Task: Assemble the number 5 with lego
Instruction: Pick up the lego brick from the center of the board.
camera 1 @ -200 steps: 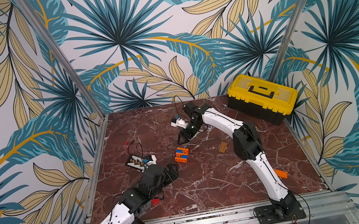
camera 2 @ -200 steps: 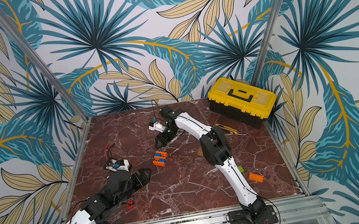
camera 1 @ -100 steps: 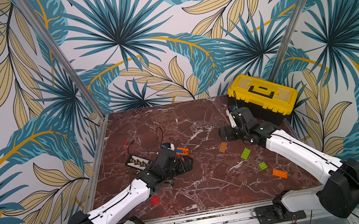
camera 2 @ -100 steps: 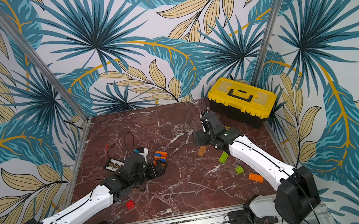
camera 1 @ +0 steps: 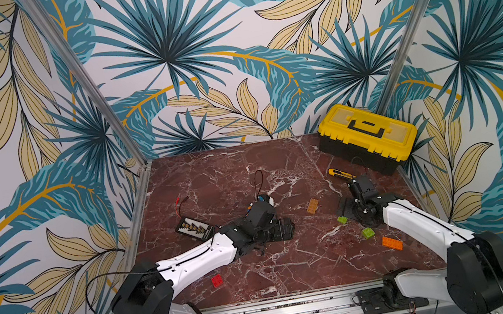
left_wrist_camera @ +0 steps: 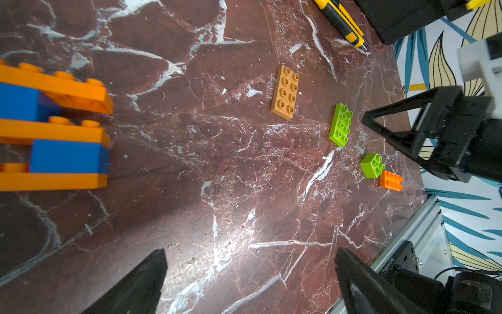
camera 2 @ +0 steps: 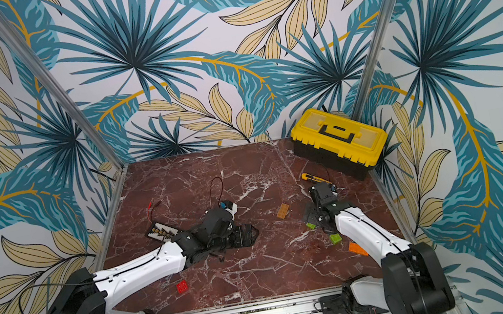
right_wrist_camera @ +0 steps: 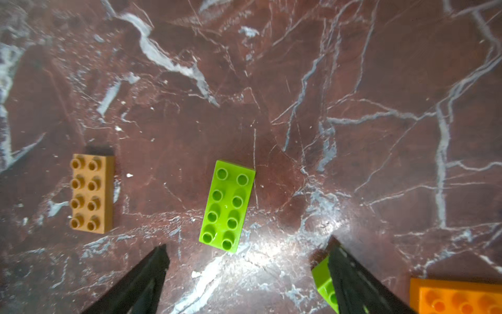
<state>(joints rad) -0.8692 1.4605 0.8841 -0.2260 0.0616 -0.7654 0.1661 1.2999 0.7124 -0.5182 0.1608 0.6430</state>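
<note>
The lego assembly (left_wrist_camera: 54,130), orange oblongs stacked with blue squares, shows only in the left wrist view, just beside my left gripper (left_wrist_camera: 251,254), which is open and empty. In both top views that gripper (camera 1: 284,228) (camera 2: 252,232) lies low at mid-table and hides the assembly. My right gripper (right_wrist_camera: 248,246) (camera 1: 343,209) is open, and a lime-green oblong brick (right_wrist_camera: 227,205) (camera 1: 342,219) lies flat just ahead of its jaws, apart from them. A lime-green square brick (right_wrist_camera: 324,282) (camera 1: 367,233) shows at one finger's inner side.
A tan oblong brick (camera 1: 313,205) (right_wrist_camera: 91,193) lies between the arms. An orange brick (camera 1: 391,242) and a red square (camera 1: 217,280) lie nearer the front. A utility knife (camera 1: 339,173), a yellow toolbox (camera 1: 367,136) and a black board (camera 1: 193,228) are farther back.
My right arm swung from the far middle over to the right side and came down by the green bricks. My left arm stretched to mid-table, covering the assembly.
</note>
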